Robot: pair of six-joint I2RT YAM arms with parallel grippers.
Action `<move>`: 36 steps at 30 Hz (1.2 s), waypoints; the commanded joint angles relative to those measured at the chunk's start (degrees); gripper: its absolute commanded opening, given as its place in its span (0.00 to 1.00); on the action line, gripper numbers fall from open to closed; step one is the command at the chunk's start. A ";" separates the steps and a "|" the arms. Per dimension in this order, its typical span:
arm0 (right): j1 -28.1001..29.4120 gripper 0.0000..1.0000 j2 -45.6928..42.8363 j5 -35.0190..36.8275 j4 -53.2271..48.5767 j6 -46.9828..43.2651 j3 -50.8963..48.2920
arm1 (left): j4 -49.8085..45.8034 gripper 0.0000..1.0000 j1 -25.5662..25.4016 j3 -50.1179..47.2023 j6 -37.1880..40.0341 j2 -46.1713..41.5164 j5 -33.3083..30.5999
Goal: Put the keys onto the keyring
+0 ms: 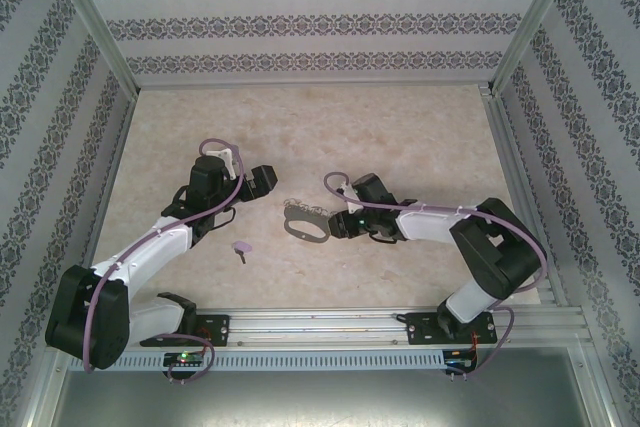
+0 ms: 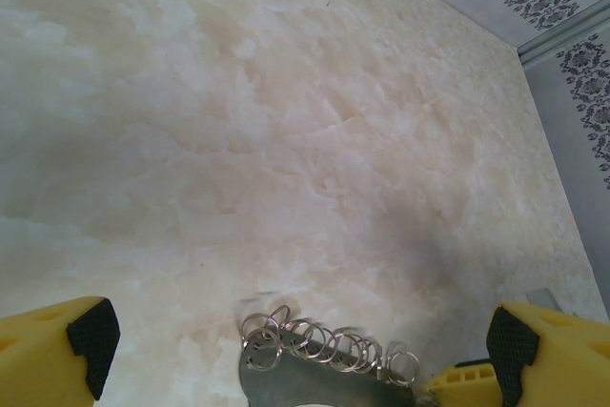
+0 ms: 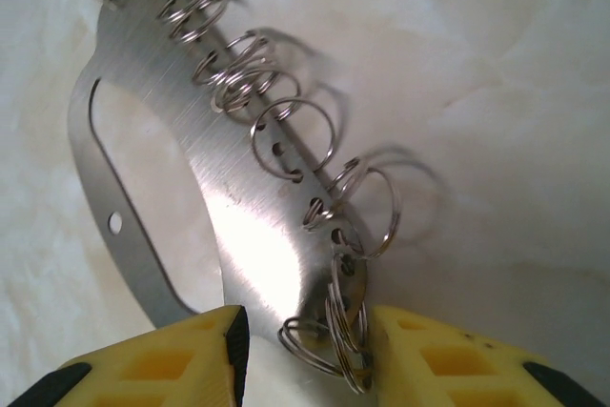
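The right gripper [image 3: 305,335] had its yellow fingers part open at the end of the keyring [image 1: 306,223] mid-table, the left gripper [image 2: 297,335] hung wide open and empty just beside it, and the lilac key [image 1: 242,247] lay apart, nearer the bases.

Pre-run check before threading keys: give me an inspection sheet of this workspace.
Surface: beige marbled tabletop, no spills seen.
Job's things: grey metal oval keyring with small wire rings, centre; tiny lilac key lying apart, nearer left arm.
Clutter: nothing seen.
Hands: left hand open beside keyring; right hand straddles keyring's end, grip unclear.
Cables: lilac cables along both arms, clear of items.
Surroundings: floral-striped walls, aluminium frame rails.
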 commanded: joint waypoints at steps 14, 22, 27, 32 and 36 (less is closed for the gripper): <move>1.67 0.42 -9.80 9.07 0.79 4.87 -4.29 | 2.91 1.00 -0.83 -0.53 -0.48 -0.71 0.15; 3.42 0.38 -9.13 9.07 0.88 4.90 -4.95 | 3.35 1.00 -0.81 -0.78 -0.62 -0.60 0.23; 4.60 0.35 -7.34 9.09 1.59 5.32 -5.19 | 3.08 1.00 -0.82 -0.65 -0.44 -0.89 0.15; 5.01 0.33 -6.91 9.36 2.37 5.80 -6.37 | 3.08 1.00 -0.88 -0.55 -0.50 -0.93 0.01; 5.01 0.32 -6.70 9.39 2.99 6.15 -7.15 | 3.25 1.00 -0.83 -0.55 -0.53 -0.73 0.06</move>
